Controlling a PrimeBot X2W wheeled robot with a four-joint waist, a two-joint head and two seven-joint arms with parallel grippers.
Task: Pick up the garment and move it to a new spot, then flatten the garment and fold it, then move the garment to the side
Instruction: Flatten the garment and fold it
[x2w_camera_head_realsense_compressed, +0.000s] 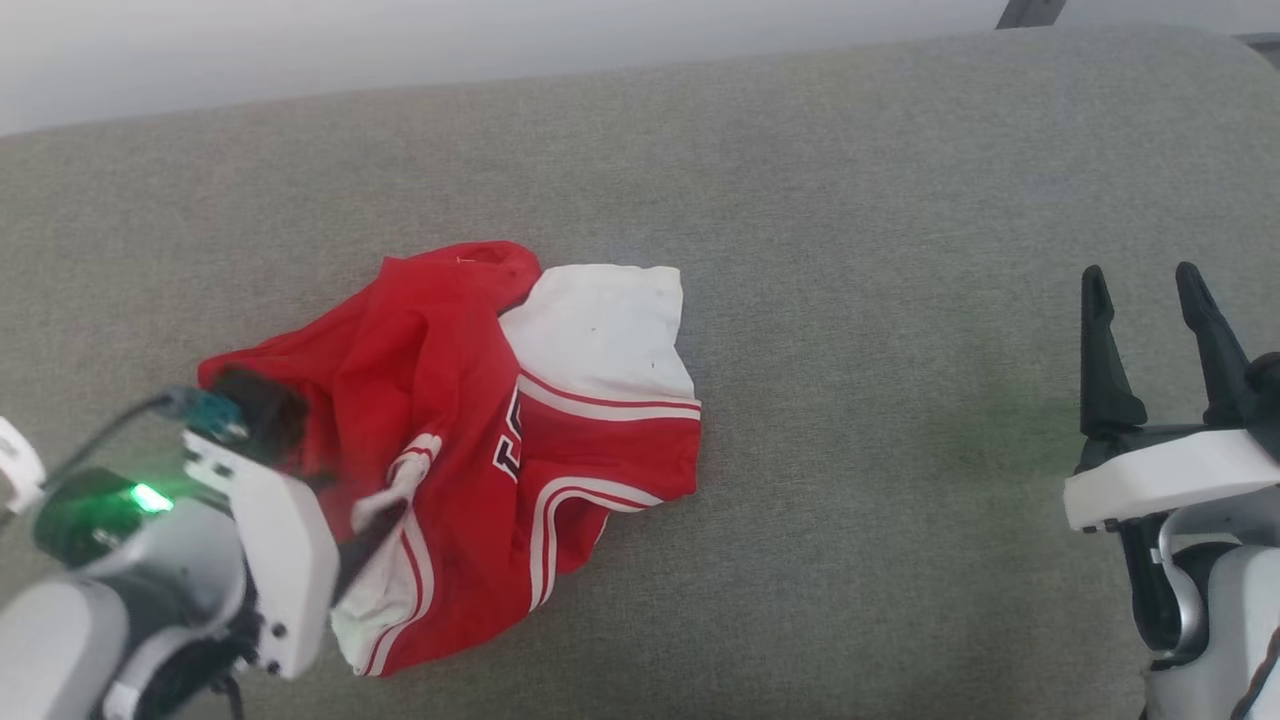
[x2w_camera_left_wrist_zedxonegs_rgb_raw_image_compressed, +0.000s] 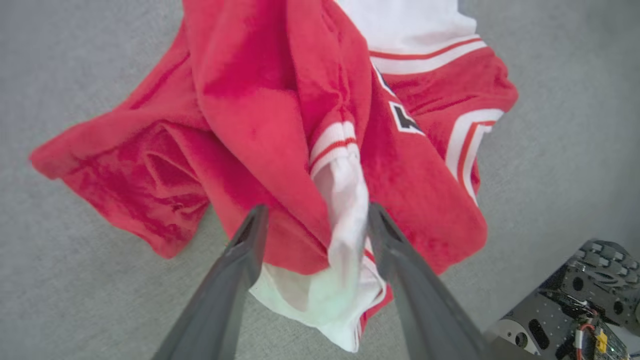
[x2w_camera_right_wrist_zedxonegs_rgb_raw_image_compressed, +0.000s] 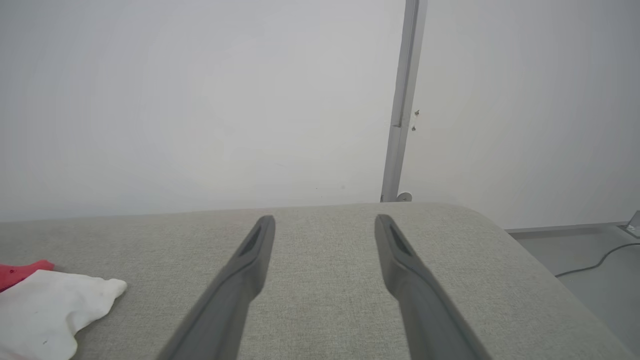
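Note:
The garment (x2w_camera_head_realsense_compressed: 450, 360), red with a white sleeve and striped trim, lies crumpled on the grey cushioned surface (x2w_camera_head_realsense_compressed: 850, 250), left of centre. My left gripper (x2w_camera_head_realsense_compressed: 385, 505) is over its near left part. In the left wrist view the left gripper (x2w_camera_left_wrist_zedxonegs_rgb_raw_image_compressed: 315, 212) is open, its fingers wide apart with a raised fold of the garment (x2w_camera_left_wrist_zedxonegs_rgb_raw_image_compressed: 260, 100) and a white sleeve between them. My right gripper (x2w_camera_head_realsense_compressed: 1140, 300) stands open and bare at the far right, well away from the cloth. The right wrist view has the right gripper (x2w_camera_right_wrist_zedxonegs_rgb_raw_image_compressed: 325, 220) spread over bare fabric, with the garment (x2w_camera_right_wrist_zedxonegs_rgb_raw_image_compressed: 50, 305) at its lower left.
The cushion's far edge meets a pale wall (x2w_camera_head_realsense_compressed: 500, 40). In the right wrist view a metal pole (x2w_camera_right_wrist_zedxonegs_rgb_raw_image_compressed: 400, 100) stands behind the rounded right end, and a cable (x2w_camera_right_wrist_zedxonegs_rgb_raw_image_compressed: 600, 260) lies on the floor there. The robot's base (x2w_camera_left_wrist_zedxonegs_rgb_raw_image_compressed: 575, 310) shows beside the near edge.

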